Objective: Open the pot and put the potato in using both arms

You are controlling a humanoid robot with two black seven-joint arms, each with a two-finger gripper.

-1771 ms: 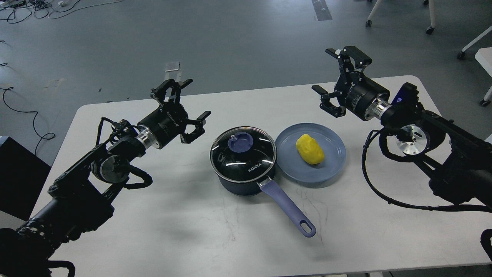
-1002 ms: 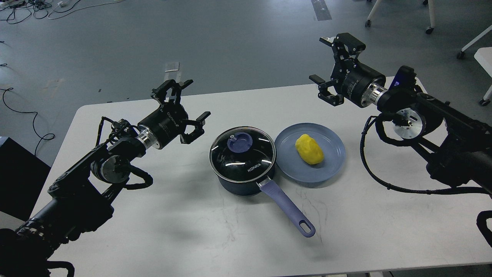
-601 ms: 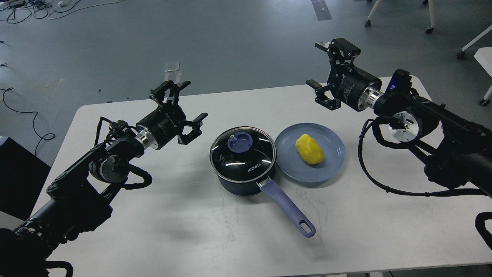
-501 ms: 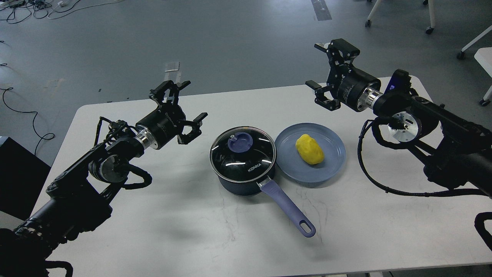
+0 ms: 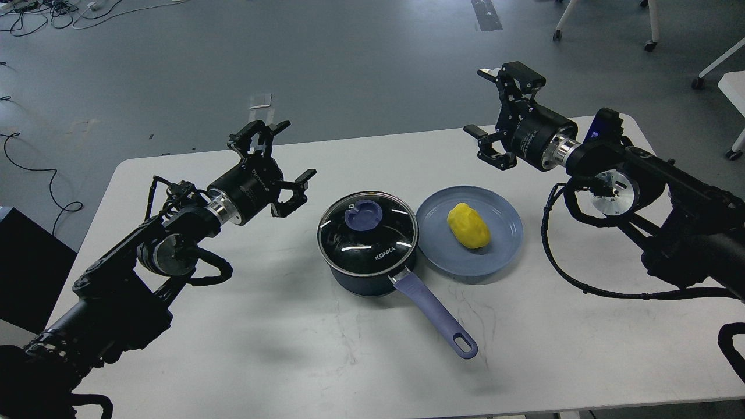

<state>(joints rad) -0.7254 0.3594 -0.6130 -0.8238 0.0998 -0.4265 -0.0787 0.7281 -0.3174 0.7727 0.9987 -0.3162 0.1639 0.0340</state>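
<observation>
A dark blue pot [image 5: 370,273] with a purple handle stands mid-table, closed by a glass lid [image 5: 366,234] with a purple knob [image 5: 363,213]. A yellow potato [image 5: 468,226] lies on a blue plate [image 5: 500,247] just right of the pot. My left gripper [image 5: 282,154] is open and empty, raised left of the pot. My right gripper [image 5: 486,102] is open and empty, high above the table's far edge, behind and right of the plate.
The white table [image 5: 291,349] has bare surface in front and to both sides. Its far edge runs behind the grippers. Chair legs on casters [image 5: 649,43] and a white table corner [image 5: 734,84] stand on the floor at the far right.
</observation>
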